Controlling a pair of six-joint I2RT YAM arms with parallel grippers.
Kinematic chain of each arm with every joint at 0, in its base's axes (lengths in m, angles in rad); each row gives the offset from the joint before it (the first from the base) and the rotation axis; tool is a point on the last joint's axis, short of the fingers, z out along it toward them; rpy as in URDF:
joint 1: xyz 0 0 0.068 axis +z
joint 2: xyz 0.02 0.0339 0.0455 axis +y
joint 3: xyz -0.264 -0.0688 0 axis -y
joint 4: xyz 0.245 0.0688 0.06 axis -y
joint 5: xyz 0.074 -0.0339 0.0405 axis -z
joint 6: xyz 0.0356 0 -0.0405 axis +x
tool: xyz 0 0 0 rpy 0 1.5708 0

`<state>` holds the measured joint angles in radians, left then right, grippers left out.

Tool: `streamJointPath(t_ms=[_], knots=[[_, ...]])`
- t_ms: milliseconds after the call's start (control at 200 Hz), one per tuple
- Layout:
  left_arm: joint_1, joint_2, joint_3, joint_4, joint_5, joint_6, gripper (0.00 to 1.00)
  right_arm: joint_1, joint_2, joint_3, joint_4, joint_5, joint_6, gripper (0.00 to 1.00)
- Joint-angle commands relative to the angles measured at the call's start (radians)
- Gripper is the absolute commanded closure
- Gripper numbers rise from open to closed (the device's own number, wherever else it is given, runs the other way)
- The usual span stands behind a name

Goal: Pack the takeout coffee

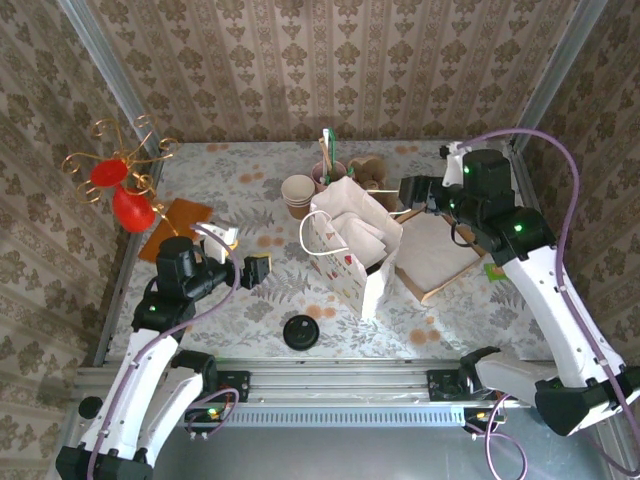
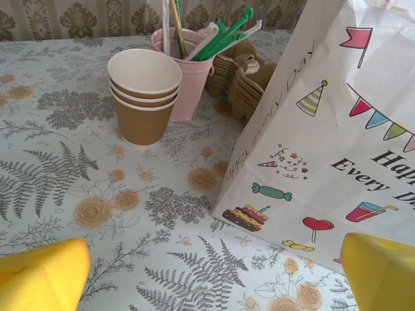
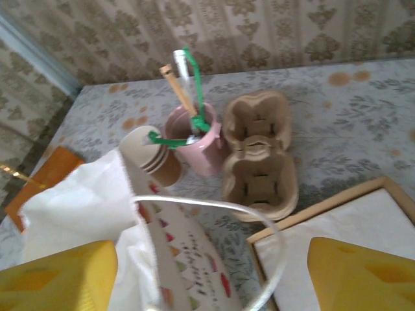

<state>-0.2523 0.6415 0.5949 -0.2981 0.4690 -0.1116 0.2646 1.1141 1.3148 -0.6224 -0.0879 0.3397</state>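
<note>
The white paper bag [image 1: 345, 272] stood upright at mid-table, mouth open. The right gripper [image 1: 408, 191] hung near the bag's far right corner, its yellow fingers [image 3: 58, 278] spread wide with the bag's handle loop [image 3: 272, 259] lying between them, nothing pinched. The left gripper [image 1: 243, 255] hovered left of the bag, fingers [image 2: 42, 275] fully spread and empty. A loose black lid [image 1: 300, 331] lay in front of the bag. Stacked lidless cups [image 1: 298, 193] stood behind it. Whether the lidded coffee cup sat inside the bag could not be told.
</note>
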Motion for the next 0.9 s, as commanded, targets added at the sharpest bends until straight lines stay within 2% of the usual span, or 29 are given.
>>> streamJointPath(t_ms=[0,275,580,895], knots=[[0.008,-0.005,-0.015,0.001,-0.012,0.011,0.00,-0.053,-0.049,-0.045,0.078,0.009,0.069,0.19],[0.007,-0.011,-0.015,0.000,-0.020,0.009,0.00,-0.181,-0.123,-0.186,0.162,0.036,0.109,0.00],[0.008,-0.010,-0.017,0.003,-0.024,0.003,0.00,-0.341,-0.167,-0.365,0.281,0.068,0.144,0.00],[0.007,-0.011,-0.015,-0.003,-0.062,-0.009,0.00,-0.407,-0.099,-0.529,0.454,0.128,0.111,0.00]])
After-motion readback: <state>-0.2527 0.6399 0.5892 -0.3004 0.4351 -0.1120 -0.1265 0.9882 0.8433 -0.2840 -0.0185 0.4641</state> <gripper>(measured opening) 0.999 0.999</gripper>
